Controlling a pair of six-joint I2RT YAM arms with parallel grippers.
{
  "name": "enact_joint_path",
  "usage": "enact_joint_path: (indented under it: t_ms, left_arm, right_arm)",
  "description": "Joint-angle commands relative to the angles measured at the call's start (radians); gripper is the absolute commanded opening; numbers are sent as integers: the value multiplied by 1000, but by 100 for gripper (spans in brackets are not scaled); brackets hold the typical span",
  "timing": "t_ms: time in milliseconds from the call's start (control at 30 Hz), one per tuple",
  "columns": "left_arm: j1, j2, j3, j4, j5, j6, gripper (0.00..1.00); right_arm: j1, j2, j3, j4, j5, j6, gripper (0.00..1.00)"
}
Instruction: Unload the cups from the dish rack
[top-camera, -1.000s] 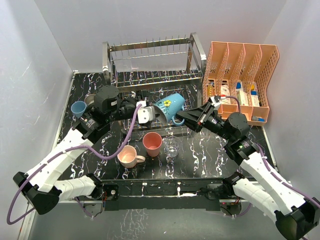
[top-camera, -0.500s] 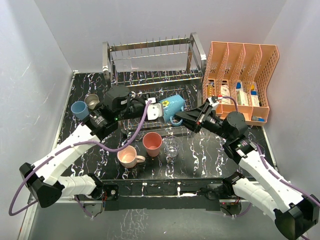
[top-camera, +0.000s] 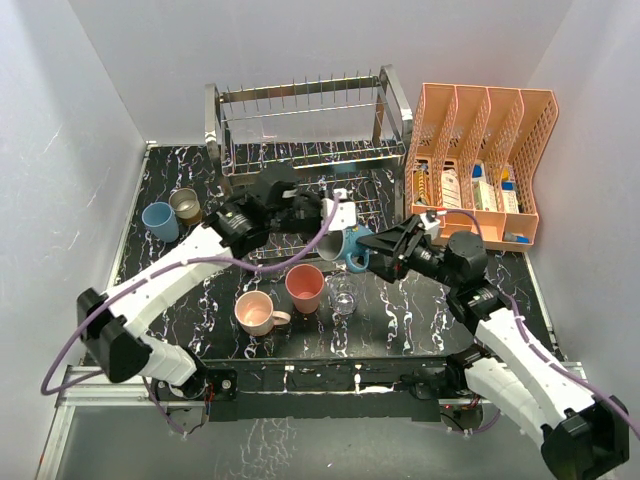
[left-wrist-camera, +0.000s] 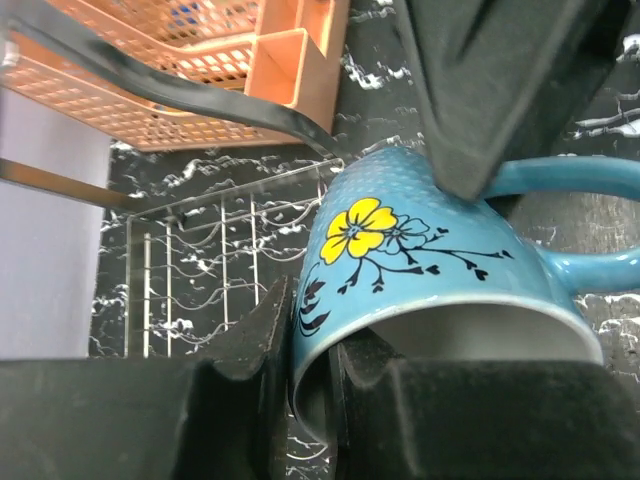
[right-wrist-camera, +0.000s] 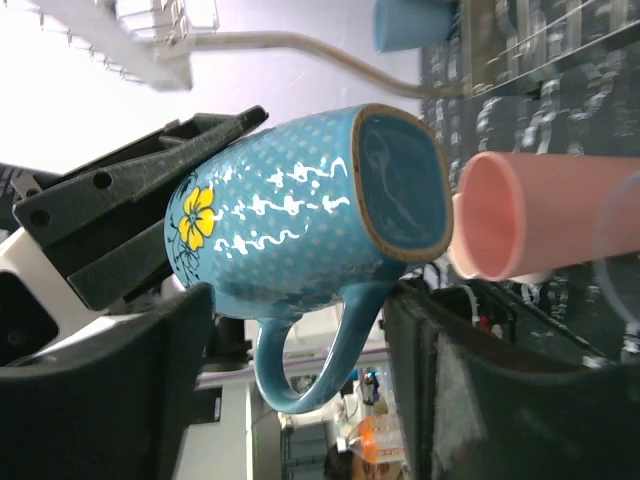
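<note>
Overhead view only: we see the whole layout. The dish rack (top-camera: 310, 130) stands at the back and the orange file organiser (top-camera: 480, 160) is to its right. Five cups stand on the black marbled table (top-camera: 430, 310): light blue tumbler (top-camera: 157, 220), tan cup (top-camera: 185, 205), pink mug (top-camera: 255, 313), salmon tumbler (top-camera: 305, 288) and clear glass (top-camera: 345, 295).
Teal mug: the teal mug (top-camera: 352, 246) is out of the rack. It is held tipped on its side in front of the lower tier, between the two grippers.
Left wrist view only: we see how the mug is held. One of the left fingers (left-wrist-camera: 250, 340) sits outside the rim and the other inside the mouth. The yellow flower, black stems and small hearts also show here.
Right wrist view only: we see the mug's rounded-square base with its brown unglazed ring, its dotted skin and white squiggles. The handle sticks out toward the front of the table.
Left arm: it stretches diagonally from its base to the table's centre, with the wrist before the rack.
Left gripper: the left gripper (top-camera: 335, 228) is clamped on the mug's rim.
Right arm: the forearm angles up and left, pointing at the mug's base.
Right gripper: on the right gripper (top-camera: 378, 252) the right fingers (right-wrist-camera: 110, 390) are spread wide, astride the mug. We cannot tell whether the pads touch it.
Materials: the rack is chrome wire and the organiser is perforated plastic. The mug is glazed, and the tabletop has white veins.
</note>
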Motion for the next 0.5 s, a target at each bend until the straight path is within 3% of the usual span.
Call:
enact_joint_path:
  t_ms: [0, 67, 133, 300, 467]
  left_arm:
    - [-37, 103, 153, -216, 45, 17, 0]
    - [-49, 158, 195, -276, 19, 21, 0]
    - [-65, 203, 228, -295, -7, 35, 0]
    - [-108, 344, 336, -360, -73, 45, 0]
    - [-143, 491, 454, -409, -121, 31, 0]
  right_arm:
    - [-175, -66, 26, -184, -10, -227, 78]
    - [-262, -86, 43, -315, -25, -333, 91]
    - [-316, -95, 75, -454, 16, -433, 97]
    - [-327, -93, 230, -756, 360, -649, 98]
    - [-329, -56, 329, -844, 645, -782, 98]
